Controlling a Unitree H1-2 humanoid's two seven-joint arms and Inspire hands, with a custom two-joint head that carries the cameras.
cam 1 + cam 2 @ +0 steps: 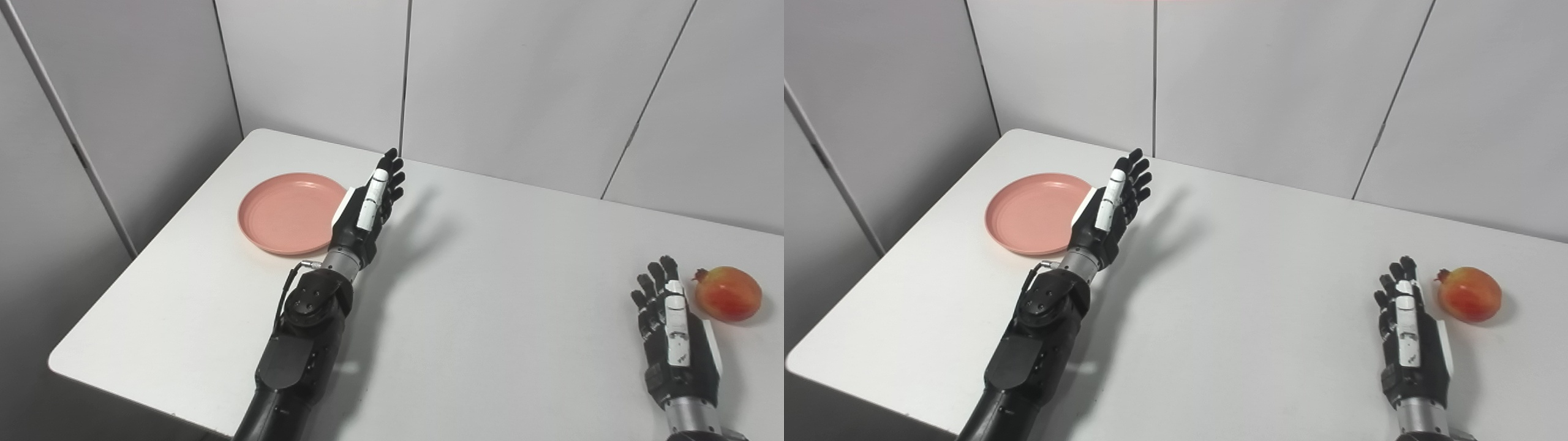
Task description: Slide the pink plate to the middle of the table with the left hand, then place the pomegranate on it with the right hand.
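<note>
White table (490, 294) spread across most of both views, backed by grey wall panels (520, 79). Pink plate (285, 211) parked near the far left corner, well off the middle, empty. So, judging by that: first step not done, plate not yet slid; second step also untouched, with the pomegranate (727, 294) lying on the tabletop at the far right, well apart from the plate.

Left arm (303, 343) reaching in from the bottom edge toward the plate. Left hand (366, 211) raised just beside the plate's right rim, edge-on, fingers straight and pointing away toward the wall, lying close together rather than fanned. Nothing held. Overlaps the rim in both views, but impossible to say whether touching or merely hovering above; shadow cast to the right on the table suggests some height.

Right hand (674, 334) low at the near right, edge-on, fingers extended and only slightly spread, holding nothing. Just beside the pomegranate on its left, a thin gap visible between them, so not touching. Appears to be waiting.

Left to do: all of it, plate to centre, then fruit onto plate.
</note>
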